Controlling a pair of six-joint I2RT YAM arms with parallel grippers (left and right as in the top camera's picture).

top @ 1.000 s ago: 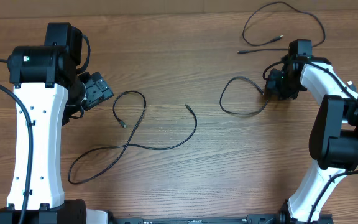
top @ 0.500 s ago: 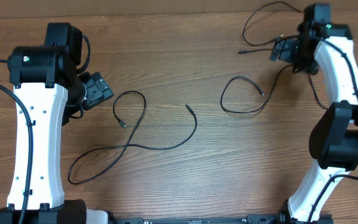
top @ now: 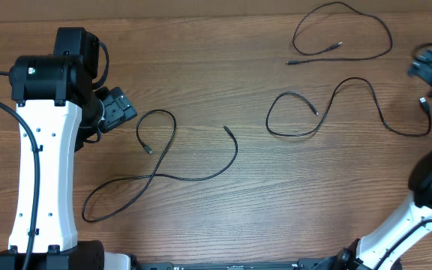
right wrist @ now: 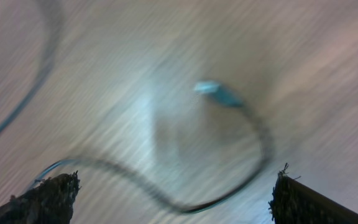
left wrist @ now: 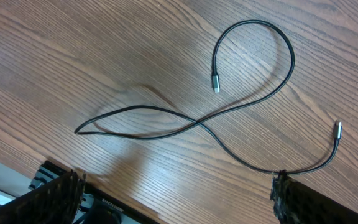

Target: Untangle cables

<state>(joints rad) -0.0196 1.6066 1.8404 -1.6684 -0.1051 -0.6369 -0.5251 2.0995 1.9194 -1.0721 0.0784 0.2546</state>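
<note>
Above the table point(top: 201, 75), left gripper point(left wrist: 176, 194) and right gripper point(right wrist: 176, 196) both gape wide, gripping no cables point(left wrist: 197, 123).

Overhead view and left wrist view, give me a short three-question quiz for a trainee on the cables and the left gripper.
1. How many separate cables lie on the table in the overhead view?
2. True or false: the left gripper is shut on a cable.
3. In the left wrist view, the cable: A) crosses over itself, B) is wound in a tight coil, C) lies straight.

Key: 1) three; 2) false, its jaws stand open; 3) A.
</note>
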